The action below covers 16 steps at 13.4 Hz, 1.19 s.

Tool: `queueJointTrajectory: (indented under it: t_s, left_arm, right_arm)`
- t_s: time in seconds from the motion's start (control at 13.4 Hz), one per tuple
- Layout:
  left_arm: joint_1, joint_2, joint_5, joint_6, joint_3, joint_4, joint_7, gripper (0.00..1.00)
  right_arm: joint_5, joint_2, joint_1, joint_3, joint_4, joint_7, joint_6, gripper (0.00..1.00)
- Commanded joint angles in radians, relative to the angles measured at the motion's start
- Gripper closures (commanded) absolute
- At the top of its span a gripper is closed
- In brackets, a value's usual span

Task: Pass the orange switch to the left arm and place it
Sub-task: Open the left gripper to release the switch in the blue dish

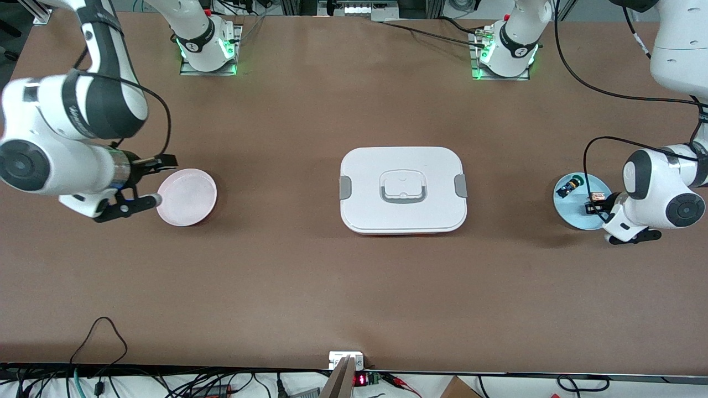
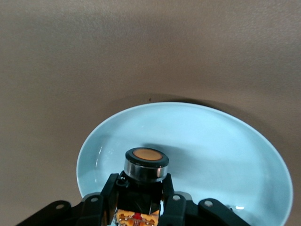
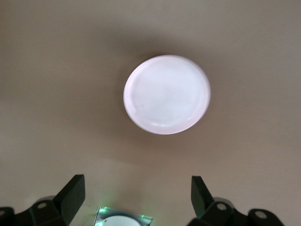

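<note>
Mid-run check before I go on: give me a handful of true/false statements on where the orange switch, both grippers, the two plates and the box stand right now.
1. The left gripper is shut on the orange switch over the blue plate. True.
2. The right gripper holds a part. False: its fingers are open and empty, beside the pink plate.
3. The box sits between the two plates with its lid on. True.
4. The pink plate already has the orange switch on it. False: the pink plate is bare.
5. A blue-bodied switch lies on the blue plate. True.
6. The box's lid is off. False: it is closed, handle on top.
</note>
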Motion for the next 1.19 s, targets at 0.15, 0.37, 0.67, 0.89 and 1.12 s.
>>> queueJointTrajectory:
  t_s: [0.15,0.37,0.67,0.89,1.12]
  left_arm:
    - [0.003,0.029,0.022,0.011,0.001,0.028,0.041,0.77]
    - [0.003,-0.013,0.019,0.008,0.0,0.031,0.057,0.0]
    - [-0.017,-0.126,0.008,-0.003,-0.003,0.036,0.064,0.0]
    - [-0.15,-0.287,0.003,-0.103,-0.005,0.037,0.056,0.0]
    - [-0.244,-0.477,-0.117,-0.206,-0.003,0.031,0.053,0.0]
  right_arm:
    - [0.006,-0.01,-0.066,-0.029,0.14,0.023,0.054,0.0]
    - [0.086,-0.033,-0.131,-0.043,0.134,0.13,0.049,0.0]
    - [0.068,-0.106,-0.138,-0.031,0.094,0.136,0.049,0.0]
    - [-0.004,-0.171,-0.106,-0.028,0.005,0.141,0.069,0.0]
    - [0.002,-0.229,-0.113,-0.034,-0.101,0.133,0.097,0.0]
